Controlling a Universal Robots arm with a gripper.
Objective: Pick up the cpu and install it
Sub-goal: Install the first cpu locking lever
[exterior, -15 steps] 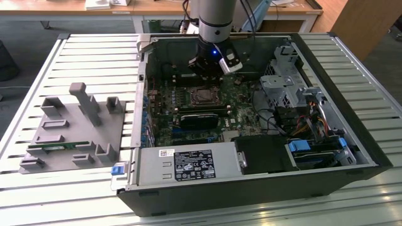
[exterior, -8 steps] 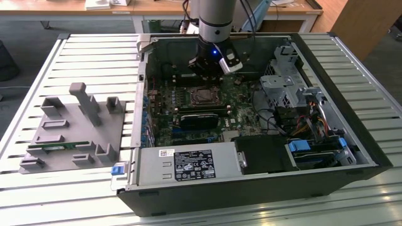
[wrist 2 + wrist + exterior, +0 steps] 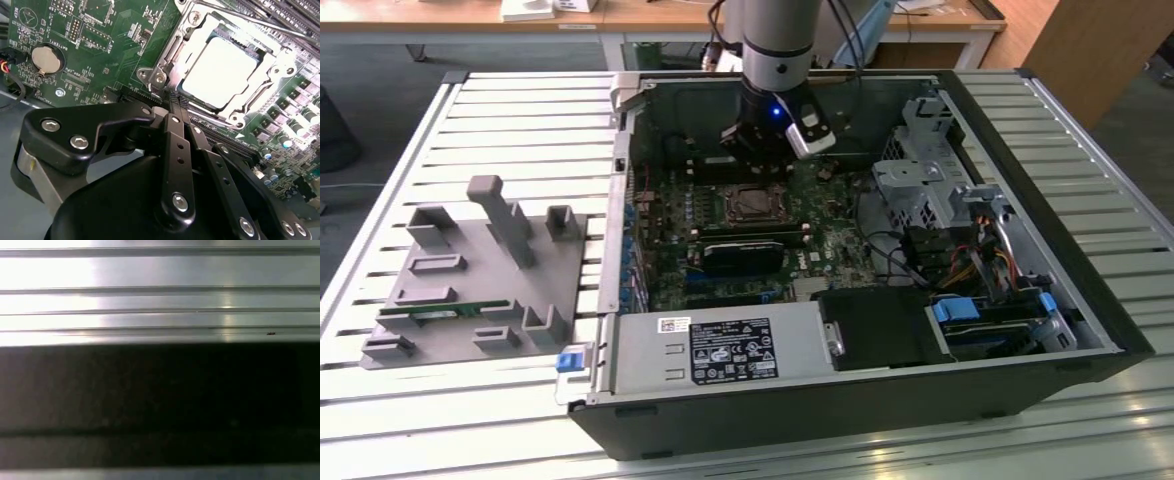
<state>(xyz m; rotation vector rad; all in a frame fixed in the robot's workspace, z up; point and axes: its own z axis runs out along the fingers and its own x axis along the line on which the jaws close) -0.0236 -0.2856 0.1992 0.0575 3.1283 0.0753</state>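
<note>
Cpu (image 3: 218, 74) sits flat in the socket frame (image 3: 165, 55) on the green board (image 3: 115, 35), and its shiny top looks very bright in the second wrist view. The metal frame goes all around it. In the exterior view the socket (image 3: 750, 203) is in the middle of the board, inside the open computer case (image 3: 1067, 300).

The gripper (image 3: 176, 99) is just beside the socket, near one edge of the frame. Its two black fingers (image 3: 172, 127) are pressed together with nothing between them. The tips are close to the board, but I cannot tell if they touch it. In the exterior view the gripper (image 3: 754, 165) hangs from the arm (image 3: 781, 40) just behind the socket.

A round silver battery (image 3: 48, 58) sits on the board, well apart from the socket. The case lies on a table of pale metal slats (image 3: 507, 110). A gray holder (image 3: 474, 290) with pegs sits on the table at the exterior view's left, and a thin green stick (image 3: 447, 311) lies in it.
</note>
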